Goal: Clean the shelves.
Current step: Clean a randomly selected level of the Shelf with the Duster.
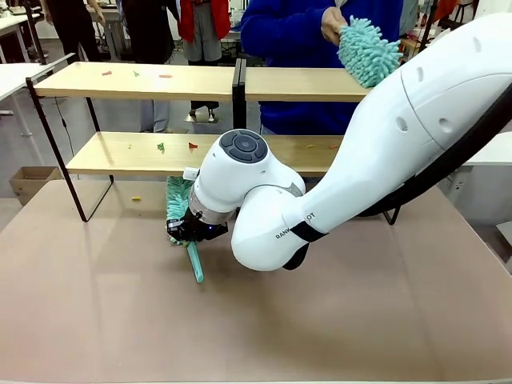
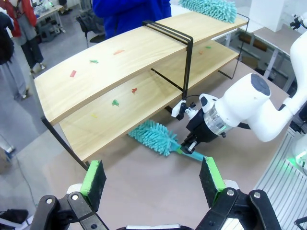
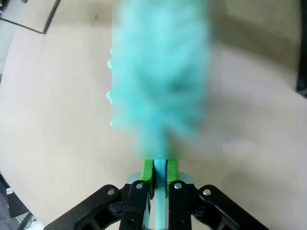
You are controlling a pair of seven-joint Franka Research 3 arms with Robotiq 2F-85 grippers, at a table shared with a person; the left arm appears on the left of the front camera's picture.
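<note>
The shelves (image 1: 144,80) stand across the table's far side, two light-wood boards on a black frame, also in the left wrist view (image 2: 120,62). Small red, green and orange scraps (image 1: 161,147) lie on both boards. My right gripper (image 1: 188,228) is shut on the handle of a teal duster (image 1: 178,200), whose head rests on the table in front of the lower board. The right wrist view shows the fingers (image 3: 148,175) clamped on the handle, with the duster (image 3: 160,81) head blurred. My left gripper (image 2: 152,179) hangs open and holds nothing, high above the table.
A person in blue behind the shelves holds a second teal duster (image 1: 366,50) on the top board's right end. A yellow scrap (image 1: 136,198) lies on the brown table (image 1: 360,320). A cardboard box (image 1: 32,180) sits on the floor at left.
</note>
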